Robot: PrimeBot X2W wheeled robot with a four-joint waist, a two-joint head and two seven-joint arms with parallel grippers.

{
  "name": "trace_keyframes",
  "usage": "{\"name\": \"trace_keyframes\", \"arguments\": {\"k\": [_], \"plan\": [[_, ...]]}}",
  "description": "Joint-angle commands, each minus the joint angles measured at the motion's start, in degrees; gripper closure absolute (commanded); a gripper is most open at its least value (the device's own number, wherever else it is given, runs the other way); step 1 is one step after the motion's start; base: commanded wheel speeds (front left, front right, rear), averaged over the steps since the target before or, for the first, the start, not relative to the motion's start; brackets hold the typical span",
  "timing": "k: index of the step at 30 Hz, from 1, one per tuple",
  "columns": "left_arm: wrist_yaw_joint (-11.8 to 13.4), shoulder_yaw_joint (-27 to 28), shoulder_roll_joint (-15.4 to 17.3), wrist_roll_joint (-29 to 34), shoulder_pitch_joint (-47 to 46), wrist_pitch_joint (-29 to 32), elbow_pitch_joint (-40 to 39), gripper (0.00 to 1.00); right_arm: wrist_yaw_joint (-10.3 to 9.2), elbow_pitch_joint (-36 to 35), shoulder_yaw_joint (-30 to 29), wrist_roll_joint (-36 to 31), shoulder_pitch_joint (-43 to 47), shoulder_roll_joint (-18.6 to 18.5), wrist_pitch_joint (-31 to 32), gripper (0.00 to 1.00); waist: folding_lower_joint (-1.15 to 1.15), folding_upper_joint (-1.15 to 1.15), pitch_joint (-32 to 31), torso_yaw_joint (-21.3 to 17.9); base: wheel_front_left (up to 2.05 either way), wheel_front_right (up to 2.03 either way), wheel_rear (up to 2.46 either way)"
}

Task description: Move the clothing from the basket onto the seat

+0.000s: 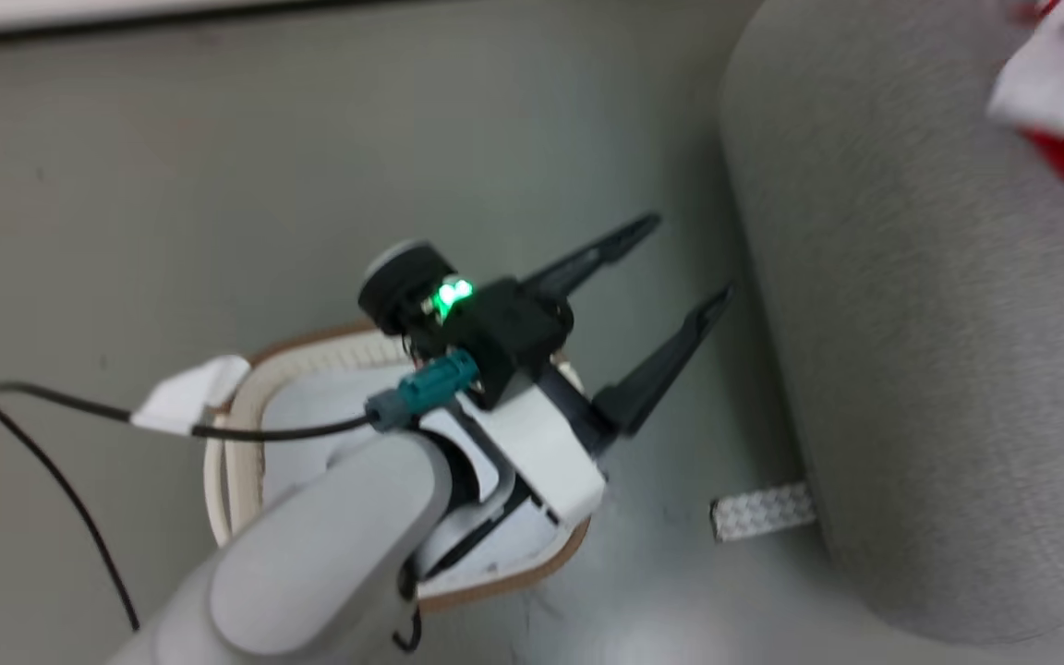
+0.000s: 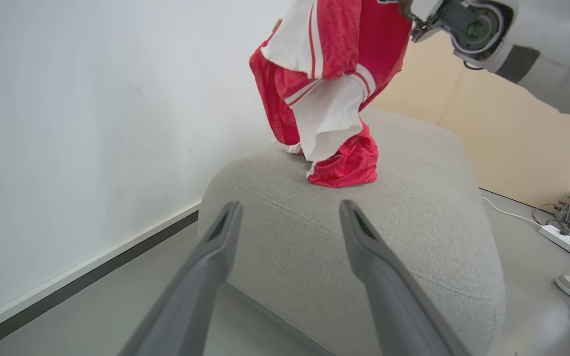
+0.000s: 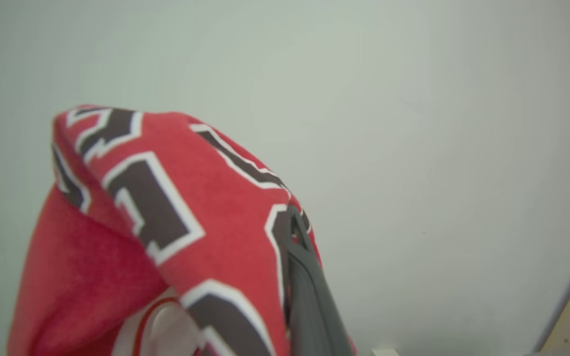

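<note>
Our left gripper (image 1: pixel 689 259) hangs empty with its fingers spread wide above the basket (image 1: pixel 238 462). In the head view its forearm reaches up from 7 o'clock and the fingers aim at 2 o'clock, toward the sofa (image 1: pixel 911 323). The basket sits on the floor, with the sofa near it at its 3 o'clock.

In the left wrist view the clothing (image 2: pixel 329 79) hangs at 12 o'clock as a red and white bundle, its lowest folds touching the cushion. Our right gripper (image 3: pixel 290 217) is clamped on the lettered red jersey, which drapes over its finger. That arm enters the left wrist view from 2 o'clock, above the sofa.

We judge the step to be the set-down. We should lower until most of the fabric rests on the cushion, well in from the rounded edge. Then we open and lift straight up so nothing snags.
</note>
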Motion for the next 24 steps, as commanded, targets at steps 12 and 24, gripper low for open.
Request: {"name": "trace_keyframes", "arguments": {"k": [12,24], "plan": [[-0.23,0.16,0.37,1.56,-3.79,-0.11,-1.72,0.00,-0.15,15.87,-23.18,-12.80,-8.37,-6.68,-0.99,1.00,-0.02,0.00,17.15,6.64,0.00,0.00,0.00],[1.25,0.65,2.08,-0.16,1.02,-2.68,1.40,0.00,-0.14,28.20,-33.35,-24.75,-2.00,-1.34,-5.65,0.00,-0.02,0.00,10.53,6.24,0.00,0.00,0.00]]}}
